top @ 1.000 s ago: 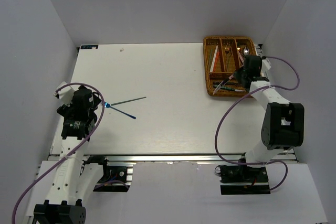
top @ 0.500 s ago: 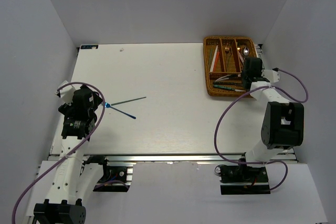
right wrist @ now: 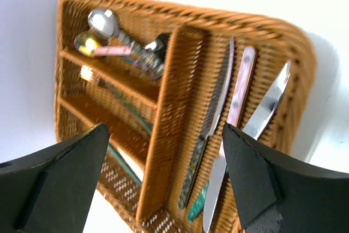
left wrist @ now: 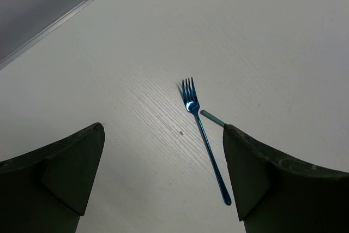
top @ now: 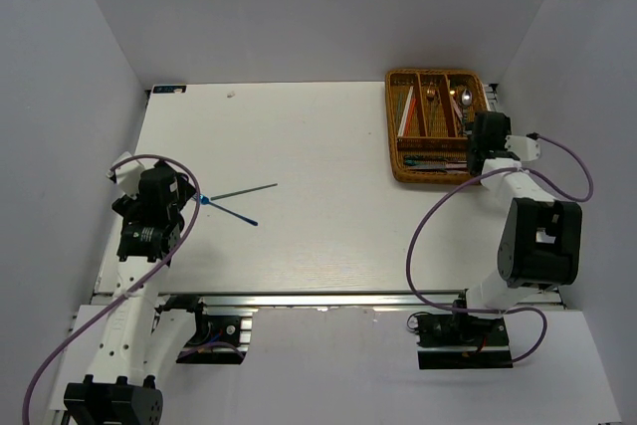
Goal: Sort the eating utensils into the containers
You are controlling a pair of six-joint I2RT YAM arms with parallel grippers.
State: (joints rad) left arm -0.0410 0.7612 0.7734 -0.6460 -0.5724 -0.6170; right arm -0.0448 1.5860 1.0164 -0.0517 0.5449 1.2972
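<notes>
A blue fork (top: 232, 211) and a thin dark chopstick (top: 244, 191) lie in a V on the white table, just right of my left gripper (top: 189, 201). In the left wrist view the fork (left wrist: 204, 140) lies between the open fingers, tines away from me, with the chopstick's tip (left wrist: 211, 117) poking out from behind the right finger. My left gripper (left wrist: 163, 135) holds nothing. The brown wicker tray (top: 392, 126) sits at the far right. My right gripper (top: 478, 141) hangs open at its right edge. Three knives (right wrist: 215, 113) rest in the crosswise slot, and spoons (right wrist: 106, 24) in a long slot.
The tray's woven divider (right wrist: 163, 135) lies straight below the right gripper (right wrist: 166, 135). Red and white chopsticks (top: 406, 114) fill the tray's left slot. The side walls stand close to both arms. A small fleck (top: 231, 95) lies at the table's back edge.
The right gripper has opened and drawn back to the right off the tray, and the utensil it held now lies in the crosswise slot. The left arm has hardly moved.
</notes>
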